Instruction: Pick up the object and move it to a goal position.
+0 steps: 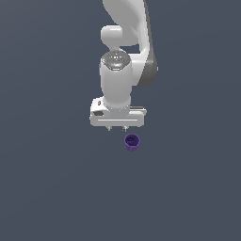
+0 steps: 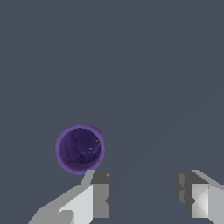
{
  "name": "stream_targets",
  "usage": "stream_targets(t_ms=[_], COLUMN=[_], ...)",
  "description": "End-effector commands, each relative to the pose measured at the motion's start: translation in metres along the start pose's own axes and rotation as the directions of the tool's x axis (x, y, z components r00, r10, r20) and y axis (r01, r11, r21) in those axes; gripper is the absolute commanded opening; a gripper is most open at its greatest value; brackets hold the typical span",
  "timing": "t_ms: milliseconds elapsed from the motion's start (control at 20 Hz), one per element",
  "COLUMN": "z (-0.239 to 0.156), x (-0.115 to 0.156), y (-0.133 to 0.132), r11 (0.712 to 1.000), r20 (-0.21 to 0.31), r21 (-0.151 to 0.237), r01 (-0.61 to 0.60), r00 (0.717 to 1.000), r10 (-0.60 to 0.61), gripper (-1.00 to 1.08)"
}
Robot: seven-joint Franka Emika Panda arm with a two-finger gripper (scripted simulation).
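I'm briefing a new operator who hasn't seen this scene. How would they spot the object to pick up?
Find the white arm's gripper; just below it, toward the exterior view's right, stands a small purple cup, mouth up. It is the only coloured thing on the plain grey floor.

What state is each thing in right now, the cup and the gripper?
purple cup: upright, mouth facing up, standing free on the grey surface, not gripped.
gripper: open, nothing between its fingers, above the surface; the cup sits outside the gap, beside one finger.
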State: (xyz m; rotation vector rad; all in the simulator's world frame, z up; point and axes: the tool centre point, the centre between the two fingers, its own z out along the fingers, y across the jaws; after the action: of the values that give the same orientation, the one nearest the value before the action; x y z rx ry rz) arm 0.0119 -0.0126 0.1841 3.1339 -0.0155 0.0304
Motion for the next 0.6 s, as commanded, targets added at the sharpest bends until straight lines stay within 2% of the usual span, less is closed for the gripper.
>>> stream_targets(t_ms=[0, 250, 550], z=[0.003, 0.012, 0.029], x=[0.001, 0.005, 0.009], y=[-0.001, -0.003, -0.008], r11=[1.000, 1.000, 0.999], r20=[0.016, 0.070, 0.167], r21=[0.002, 0.007, 0.013], r01=[-0.004, -0.019, -0.044], r00=[1.000, 0.997, 0.985], r10=[0.004, 0.018, 0.041], gripper=[0.28, 0.28, 0.28])
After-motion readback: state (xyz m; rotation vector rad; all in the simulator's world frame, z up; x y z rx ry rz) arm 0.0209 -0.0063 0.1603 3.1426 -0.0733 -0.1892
